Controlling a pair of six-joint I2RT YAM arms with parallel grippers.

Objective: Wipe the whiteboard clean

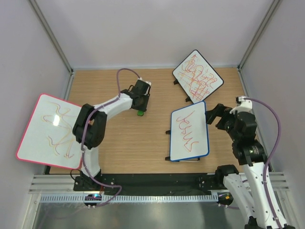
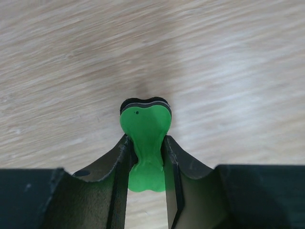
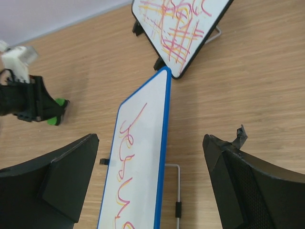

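Note:
The blue-framed whiteboard stands tilted on its wire stand at centre right, with red scribbles on it; it also shows in the right wrist view. My left gripper is down at the table behind the centre, shut on a small green eraser with a black pad underneath; the eraser shows as a green spot in the top view. My right gripper is open and empty, just right of the whiteboard's upper right corner, its fingers spread to either side of the board's edge.
A black-framed board dense with red-orange scribbles stands at the back right, close to the whiteboard's top corner. A larger pink-framed board with faint scribbles leans at the left edge. White walls enclose the wooden table.

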